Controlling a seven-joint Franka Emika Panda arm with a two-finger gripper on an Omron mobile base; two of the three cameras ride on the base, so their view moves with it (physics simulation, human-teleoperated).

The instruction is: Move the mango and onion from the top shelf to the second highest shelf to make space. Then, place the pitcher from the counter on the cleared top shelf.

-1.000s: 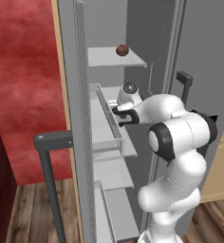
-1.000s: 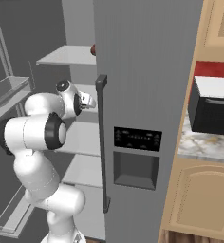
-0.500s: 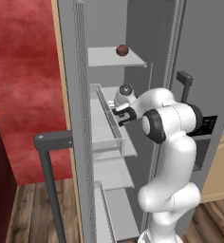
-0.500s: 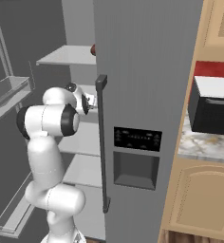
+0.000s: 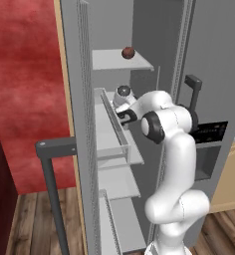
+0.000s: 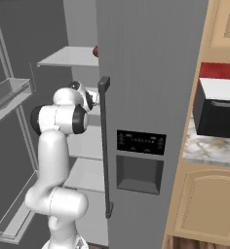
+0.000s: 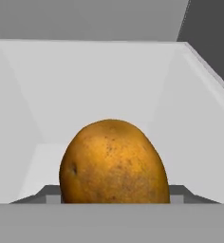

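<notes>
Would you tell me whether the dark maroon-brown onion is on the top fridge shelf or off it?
On it: the dark maroon-brown onion rests on the pale grey top shelf, above the arm.

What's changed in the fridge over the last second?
The arm's elbow has swung up and closer to the fridge, carrying the tool deeper over the second highest shelf, with the mango right in front of it. The onion stays on the top shelf; the cameras haven't moved.
</notes>
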